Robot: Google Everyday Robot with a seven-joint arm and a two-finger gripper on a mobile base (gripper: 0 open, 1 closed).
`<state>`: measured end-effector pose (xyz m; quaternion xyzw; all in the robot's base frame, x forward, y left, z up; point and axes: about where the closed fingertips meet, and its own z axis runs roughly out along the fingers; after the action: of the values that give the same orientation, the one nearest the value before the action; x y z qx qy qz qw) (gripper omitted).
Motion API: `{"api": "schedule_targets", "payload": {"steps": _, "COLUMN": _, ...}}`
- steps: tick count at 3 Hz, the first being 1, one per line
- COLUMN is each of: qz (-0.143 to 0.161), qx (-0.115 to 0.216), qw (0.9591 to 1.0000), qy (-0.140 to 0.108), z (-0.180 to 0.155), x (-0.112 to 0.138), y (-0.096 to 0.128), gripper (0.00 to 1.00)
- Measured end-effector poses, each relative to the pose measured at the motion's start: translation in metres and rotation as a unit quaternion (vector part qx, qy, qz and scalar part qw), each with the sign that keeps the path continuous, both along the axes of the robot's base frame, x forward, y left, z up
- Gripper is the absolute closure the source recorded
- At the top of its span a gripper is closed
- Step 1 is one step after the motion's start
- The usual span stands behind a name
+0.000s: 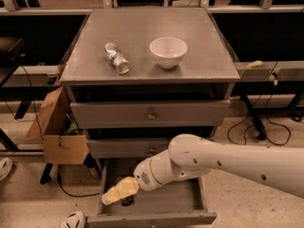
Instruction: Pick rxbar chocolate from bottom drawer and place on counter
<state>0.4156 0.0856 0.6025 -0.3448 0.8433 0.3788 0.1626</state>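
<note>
Jaws inside bottom drawer, over rxbar chocolate, near left wall.

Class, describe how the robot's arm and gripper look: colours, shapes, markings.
The arm is a thick, smooth white tube with rounded joints and small dark dots; its wrist carries a thin tan ring. The gripper, at the bottom drawer's left side, is cream-yellow and tapered.
</note>
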Motion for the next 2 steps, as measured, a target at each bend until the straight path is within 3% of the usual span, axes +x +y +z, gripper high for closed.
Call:
{"api": "schedule_targets", "payload": {"steps": 1, "qz": 0.0, "qx": 0.0, "qw": 1.0, "qy": 0.0, "z": 0.0, "x": 0.0, "y": -0.0001, "gripper": 0.0}}
{"api": "schedule_targets", "payload": {"steps": 2, "qz": 0.005, "qx": 0.036, "qw": 0.9991, "qy": -0.02, "z": -0.0015, "x": 0.0063, "y": 0.0007, "gripper": 0.0}}
